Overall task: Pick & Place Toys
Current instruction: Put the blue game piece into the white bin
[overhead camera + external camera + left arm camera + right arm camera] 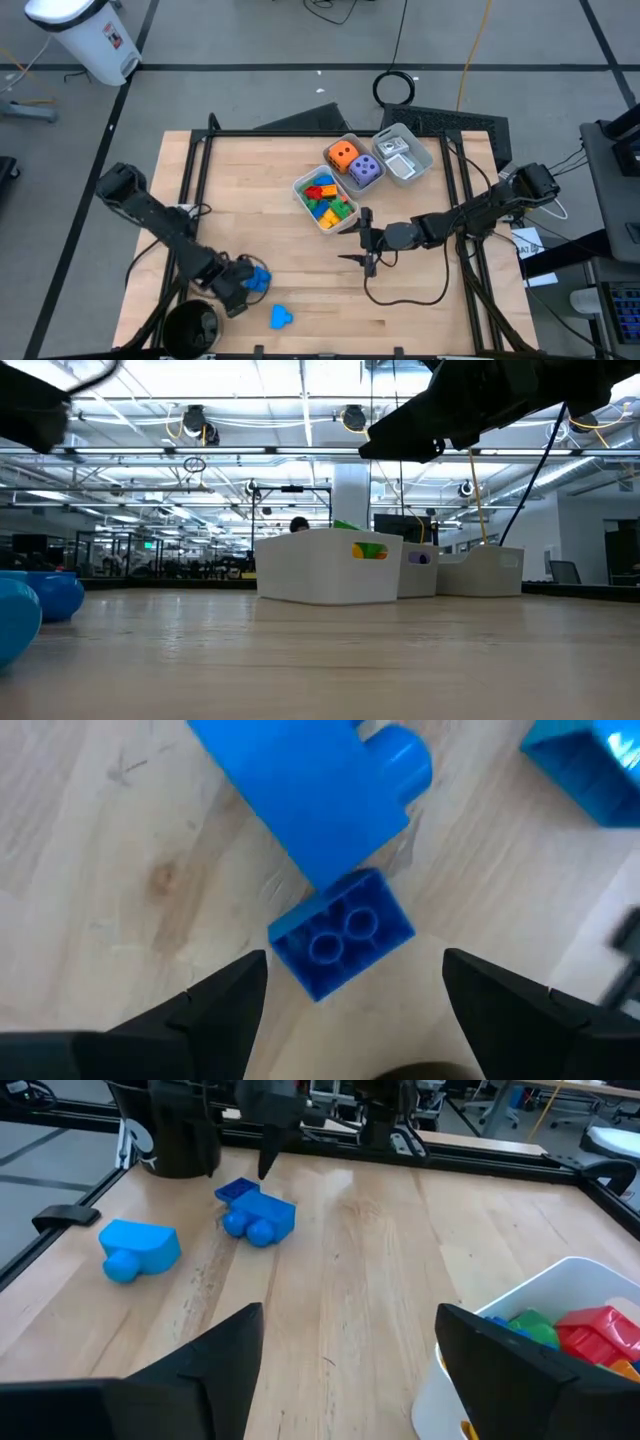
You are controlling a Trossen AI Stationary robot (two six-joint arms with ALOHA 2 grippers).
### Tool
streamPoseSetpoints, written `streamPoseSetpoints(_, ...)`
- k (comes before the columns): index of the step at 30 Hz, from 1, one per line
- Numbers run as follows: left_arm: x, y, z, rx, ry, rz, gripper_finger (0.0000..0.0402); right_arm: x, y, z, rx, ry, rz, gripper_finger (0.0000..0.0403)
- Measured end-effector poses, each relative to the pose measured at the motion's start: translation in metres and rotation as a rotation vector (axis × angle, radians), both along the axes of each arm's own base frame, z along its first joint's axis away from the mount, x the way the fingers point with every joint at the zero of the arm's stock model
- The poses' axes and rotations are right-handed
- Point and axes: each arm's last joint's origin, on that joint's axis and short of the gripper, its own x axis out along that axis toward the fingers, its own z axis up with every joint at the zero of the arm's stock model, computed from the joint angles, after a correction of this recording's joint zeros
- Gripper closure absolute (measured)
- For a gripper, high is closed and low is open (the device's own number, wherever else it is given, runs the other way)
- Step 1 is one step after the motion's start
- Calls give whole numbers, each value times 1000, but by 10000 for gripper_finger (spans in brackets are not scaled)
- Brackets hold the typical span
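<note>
Since the left gripper: stood directly over the loose bricks at the table's near left, it was judged to be the one at work, likely lining up a pick
Left gripper [345,1005]: fingers spread wide and empty, straddling the small blue brick with a gap on either side; nothing held
Small blue brick [342,946]: flat on the wood, hollow side up, touching the end of the larger blue piece, so a clean grasp would probably need care not to nudge its neighbour
Larger blue piece [315,790]: lay just beyond the small brick, two round knobs on its side; it looked too broad for the same closing
Third blue piece [282,317]: alone near the front edge, apart from the pair, untouched
Right gripper [367,247]: mid-table, just in front of the brick tray, fingers wide apart and carrying nothing; it seemed to be waiting clear of the left arm
Brick tray [303,201]: white, already heaped with red, green, yellow and blue bricks, so judged the drop point for the blues
Dice tray [352,139]: behind it, holding the orange die [342,154] and purple die [365,171] side by side
Far tray [422,151]: clear, its contents too small to name
Progress: mostly sorted; three blue pieces left out
</note>
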Motion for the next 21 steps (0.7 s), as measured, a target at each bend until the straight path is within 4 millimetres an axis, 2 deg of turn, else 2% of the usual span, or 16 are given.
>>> streamPoseSetpoints(4,-15,-10,-5,82,-60,-28,92,0,0,0,1,-3,0,138)
streamPoseSetpoints(10,-28,-12,-16,174,-108,-133,92,0,0,1,2,-6,0,138)
streamPoseSetpoints(14,-31,-13,-24,162,-154,-202,92,0,0,1,2,-6,0,138)
streamPoseSetpoints(21,-33,-8,-35,179,-204,-198,104,0,0,1,2,-6,0,140)
